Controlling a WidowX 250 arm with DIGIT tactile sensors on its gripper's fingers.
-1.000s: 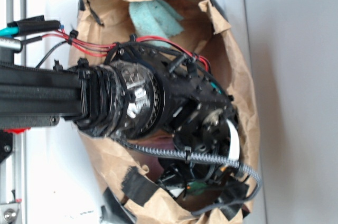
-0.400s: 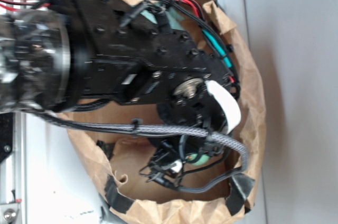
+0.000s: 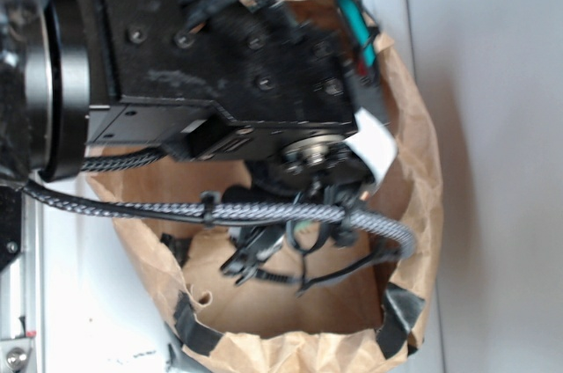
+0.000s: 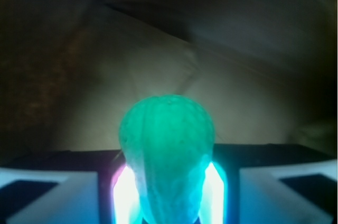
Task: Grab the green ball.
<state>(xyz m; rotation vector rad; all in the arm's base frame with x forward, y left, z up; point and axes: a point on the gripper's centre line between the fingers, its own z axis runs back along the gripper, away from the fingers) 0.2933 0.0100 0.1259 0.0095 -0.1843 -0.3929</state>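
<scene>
1. The black robot arm (image 3: 202,65) with its bolted plates is filling the upper left of the exterior view and is reaching down into a crumpled brown paper bag (image 3: 413,179), whose rim is showing strips of black tape (image 3: 400,316).
2. A grey braided cable (image 3: 264,212) is running across the bag's opening, beneath the arm's body, and is curving down at its right end.
3. The tool (image 3: 295,245) is sitting inside the bag, mostly buried under wires and black brackets in the exterior view, so that view alone is not showing how its fingers are standing.
4. In the wrist view, the small round green ball with the dimpled surface (image 4: 166,145) is sitting dead centre, squeezed between the two pale glowing fingers (image 4: 124,192) of the tool (image 4: 169,195), one on each side and both touching it.
5. The tool is thus clamping the green ball, with the upper half of the ball bulging above the fingers.
6. Behind the ball, the creased brownish inner wall of the bag (image 4: 158,65) is showing, dim and blurred.
7. In the exterior view only a small glimpse of green (image 3: 305,230) is peeking out among the cables near the tool.
8. The bag is resting on a white surface (image 3: 88,303), which is showing to its left.
</scene>
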